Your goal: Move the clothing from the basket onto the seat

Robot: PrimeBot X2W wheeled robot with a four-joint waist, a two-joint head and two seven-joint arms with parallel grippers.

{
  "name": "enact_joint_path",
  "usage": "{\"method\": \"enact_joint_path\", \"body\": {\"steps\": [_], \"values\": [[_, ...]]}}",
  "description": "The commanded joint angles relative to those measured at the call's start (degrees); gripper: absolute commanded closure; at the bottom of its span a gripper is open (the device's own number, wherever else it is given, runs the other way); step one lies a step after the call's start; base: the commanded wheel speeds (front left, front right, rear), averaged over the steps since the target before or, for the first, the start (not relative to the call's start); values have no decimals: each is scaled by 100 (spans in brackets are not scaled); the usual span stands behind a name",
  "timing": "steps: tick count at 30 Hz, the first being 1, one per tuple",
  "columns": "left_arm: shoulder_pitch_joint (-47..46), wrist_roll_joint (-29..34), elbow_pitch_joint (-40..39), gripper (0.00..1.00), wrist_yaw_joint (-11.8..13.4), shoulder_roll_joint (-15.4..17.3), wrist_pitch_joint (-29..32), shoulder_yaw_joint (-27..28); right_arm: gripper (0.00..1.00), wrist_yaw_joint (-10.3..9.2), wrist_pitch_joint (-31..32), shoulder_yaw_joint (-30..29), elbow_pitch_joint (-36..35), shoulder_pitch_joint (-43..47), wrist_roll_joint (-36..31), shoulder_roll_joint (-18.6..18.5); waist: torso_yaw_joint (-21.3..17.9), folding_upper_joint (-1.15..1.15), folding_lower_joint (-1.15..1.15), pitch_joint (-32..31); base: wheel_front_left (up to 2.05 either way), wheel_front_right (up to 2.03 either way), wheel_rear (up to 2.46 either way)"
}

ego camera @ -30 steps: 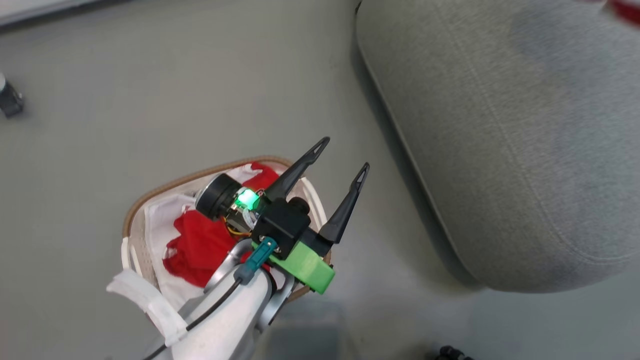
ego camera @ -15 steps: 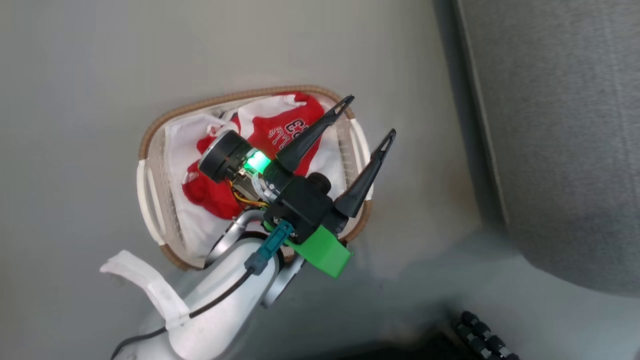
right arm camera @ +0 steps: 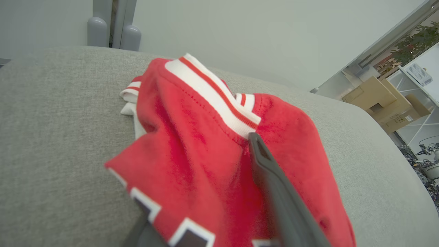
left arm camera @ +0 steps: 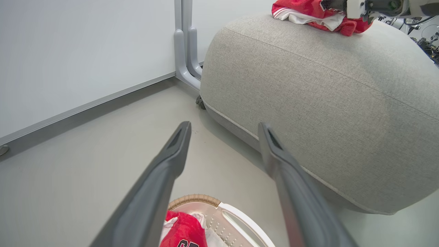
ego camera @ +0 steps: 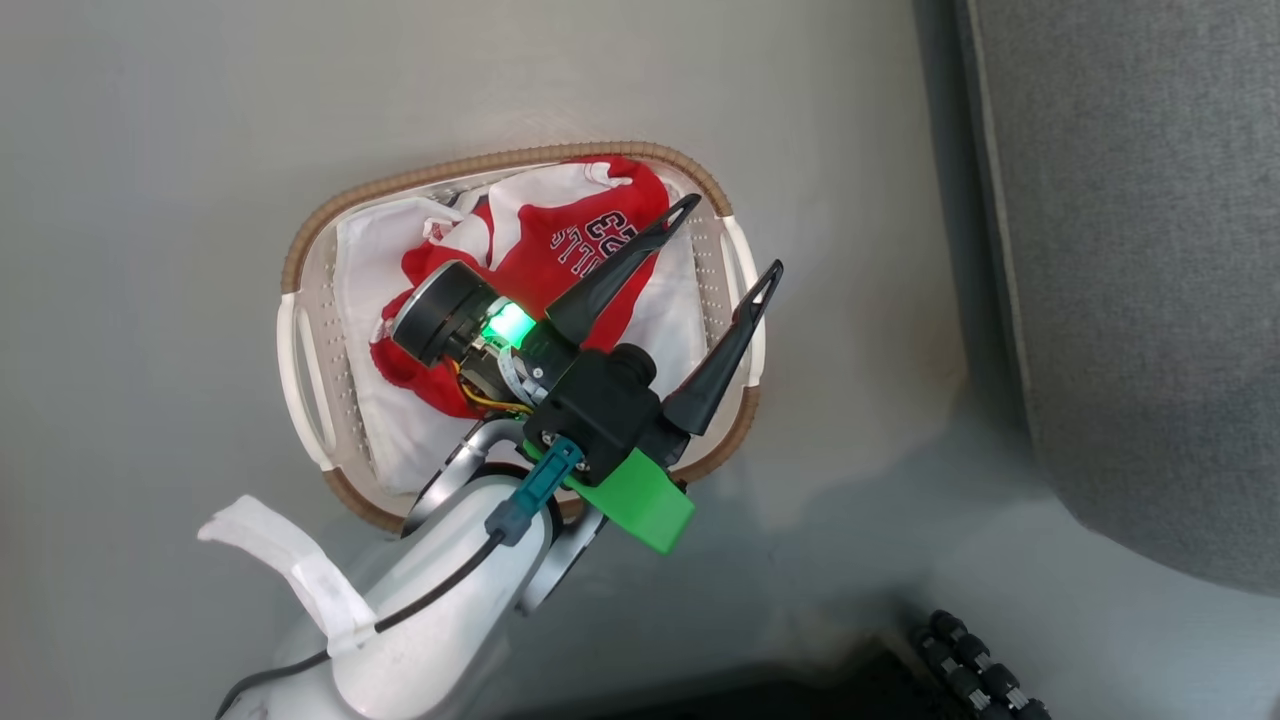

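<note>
Left pincer (ego camera: 732, 234) hangs spread over the clothing (ego camera: 560, 240) heaped in the basket (ego camera: 420, 185), touching nothing. Recommended: descend onto the lettered fold, close on red fabric only (not the white liner (ego camera: 370, 250)), then lift clear of the rim. Right pincer (right arm camera: 221, 140) sits amid further clothing on the seat (right arm camera: 51, 137); it is opening to release the red garment, one finger being covered.
</note>
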Motion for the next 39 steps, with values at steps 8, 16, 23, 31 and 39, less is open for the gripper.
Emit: {"method": "enact_joint_path", "body": {"steps": [8, 16, 23, 31, 39], "values": [[154, -171, 89, 0, 166, 115, -161, 180, 0, -9, -144, 667, -528, 837, 441, 384, -379, 0, -1, -480, 0, 0, 0], [375, -421, 380, 0, 265, 32, -480, 341, 0, -8, -148, 807, -1587, 2131, 516, 776, -348, 0, -1, -1172, 0, 0, 0], [660, -665, 782, 0, 383, -89, -677, 605, 0, -8, -144, 766, -2053, 2461, 647, 784, -129, 0, -1, -1924, 0, 0, 0], [1302, -888, 772, 0, 536, -162, -714, 1315, 0, -8, -125, 666, -2527, 2678, 680, 1072, 181, 0, -1, -2758, 0, 0, 0], [2080, -760, 740, 0, 471, -248, -714, 2018, 0, -8, -144, 690, -3024, 3470, 642, 1653, 580, 0, -1, -3372, 0, 0, 0]]}}
